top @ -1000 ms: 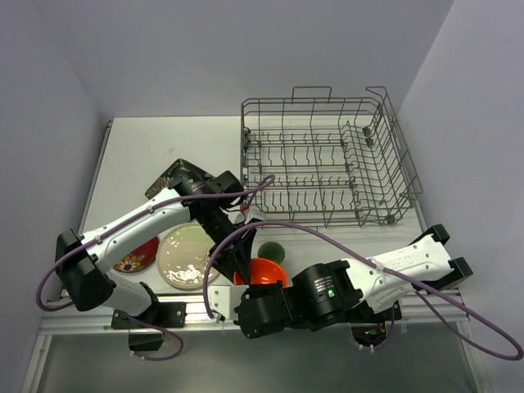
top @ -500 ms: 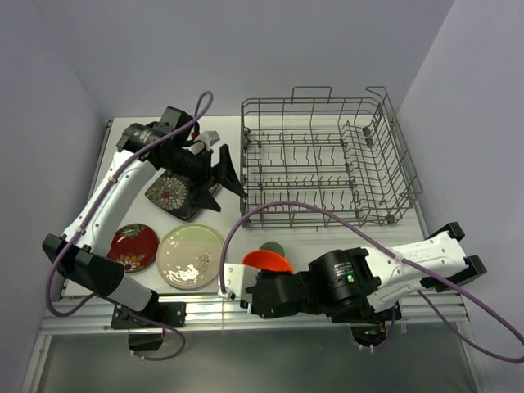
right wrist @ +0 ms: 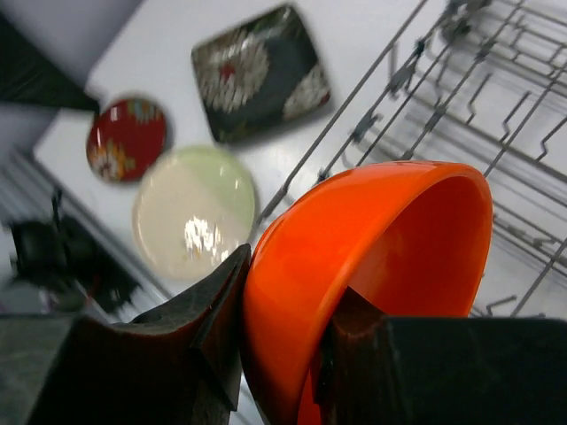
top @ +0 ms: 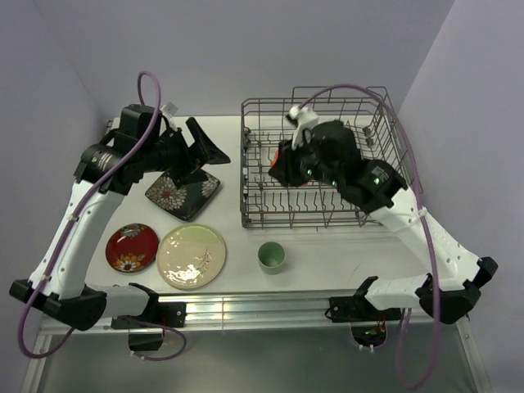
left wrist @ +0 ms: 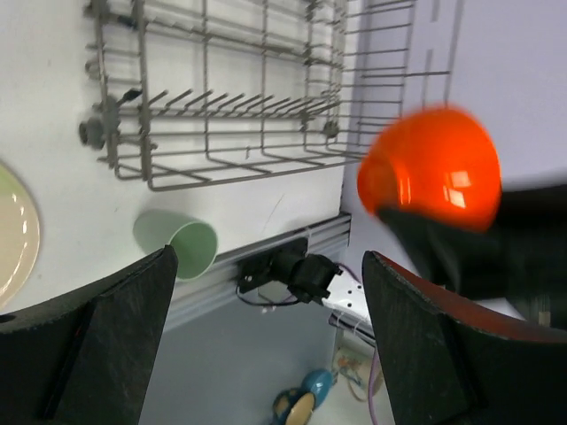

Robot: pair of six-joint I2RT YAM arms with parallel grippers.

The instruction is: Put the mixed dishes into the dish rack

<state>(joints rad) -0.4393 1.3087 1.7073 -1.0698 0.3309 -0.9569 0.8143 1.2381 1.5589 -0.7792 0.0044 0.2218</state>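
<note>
Bowl point(right wrist: 381, 257), gripped by right hand point(right wrist: 288, 319), has risen from table point(top: 352, 246) to rack point(top: 344, 193); left hand point(left wrist: 270, 257) released.

Top external: high above the near edge, looking down on whole surface point(top: 344, 258). Left wrist: raised, views dish rack point(left wrist: 213, 106) from afar. Right wrist: close on small orange bowl point(right wrist: 354, 257). All three share the rack.

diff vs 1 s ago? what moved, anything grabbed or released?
The right end effector carried the orange bowl, still gripped, from the near side back to over the dish rack. The left end effector withdrew from the bowl to rear-left, above the black square plate, jaws open. That plate, the red plate, cream plate, green cup and rack are unmoved.
</note>
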